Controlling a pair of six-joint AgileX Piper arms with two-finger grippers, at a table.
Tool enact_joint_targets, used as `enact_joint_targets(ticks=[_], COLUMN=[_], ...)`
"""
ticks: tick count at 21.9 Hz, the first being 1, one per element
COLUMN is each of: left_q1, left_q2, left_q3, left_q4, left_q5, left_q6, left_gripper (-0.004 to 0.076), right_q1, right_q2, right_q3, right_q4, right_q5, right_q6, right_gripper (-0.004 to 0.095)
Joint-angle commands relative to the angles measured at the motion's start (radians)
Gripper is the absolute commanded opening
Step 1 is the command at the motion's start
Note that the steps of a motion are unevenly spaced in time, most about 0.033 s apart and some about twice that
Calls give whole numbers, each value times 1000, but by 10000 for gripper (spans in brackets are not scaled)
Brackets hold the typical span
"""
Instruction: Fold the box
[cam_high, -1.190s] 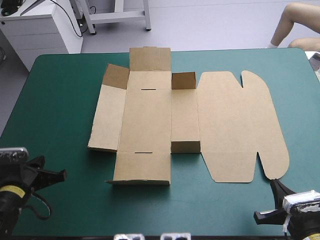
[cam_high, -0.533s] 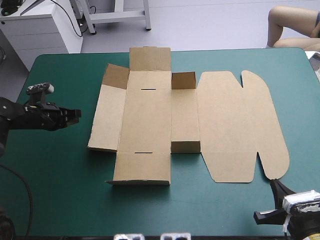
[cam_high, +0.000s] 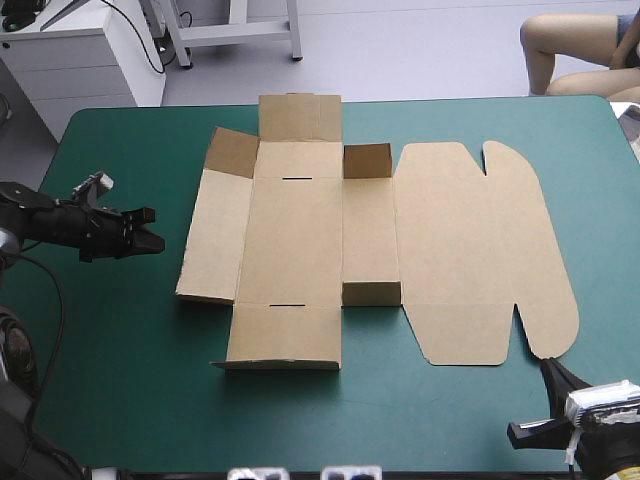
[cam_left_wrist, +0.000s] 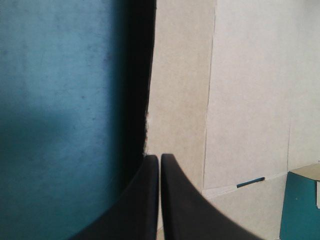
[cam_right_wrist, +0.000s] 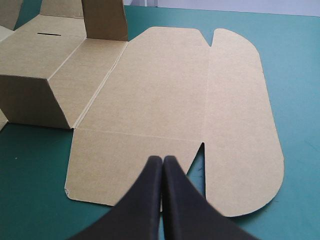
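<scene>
In the high view the brown box (cam_high: 300, 240) lies opened out at the middle of the table (cam_high: 120, 390). Most of its panels are flat, and a few small flaps (cam_high: 367, 161) stand up along the far and near edges. Its lid (cam_high: 480, 250), with rounded corners, lies flat on the right. The left gripper (cam_high: 150, 232) hangs over the left part of the table, pointing right at the box's left panel and just short of its edge. The right gripper (cam_high: 553, 372) sits at the near right corner, its tip just beside the lid's near rounded corner.

In the left wrist view the left gripper (cam_left_wrist: 159, 159) has its black fingers pressed together into one point with nothing between them. The tip is at the left edge of the box (cam_left_wrist: 235, 100), with the teal-green cover (cam_left_wrist: 60, 100) to the outer side and a dark shadow along that edge.

In the right wrist view the right gripper (cam_right_wrist: 163, 161) is likewise closed and empty. Its tip is over the near edge of the lid (cam_right_wrist: 165, 90), beside a notch cut there. To the left of the lid, two flaps (cam_right_wrist: 105, 20) stand upright.
</scene>
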Motion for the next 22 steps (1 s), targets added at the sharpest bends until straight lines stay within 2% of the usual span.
enact_joint_targets(ticks=[1,3,5,7,8,10,19,22], left_q1=[-2,-2,-2,-2,-2,-4,-192,-203], left_q2=[-20,-11,2,14,25,40,153,167], left_q3=[-33,-33,-33,-33,-33,-33,-33,-33], left_q4=[-67,-72,-62,-57,-64,-108,-72,-67], left_q5=[9,8,8,1,-1,-6,22,33], left_q6=[12,16,17,17,15,11,11,11], left_gripper=[25,76,173,313,428,534,536,535], right_q1=[-4,-4,-4,-4,-4,-4,-4,-4], right_q2=[-24,-24,-24,-24,-24,-24,-24,-24], right_q3=[-31,-31,-31,-31,-31,-31,-31,-31], right_q4=[6,6,6,6,6,6,6,6], right_q5=[-74,-74,-74,-74,-74,-74,-74,-74], right_q6=[0,0,0,0,0,0,0,0], right_gripper=[-20,-20,-20,-20,-20,-20,-20,-20])
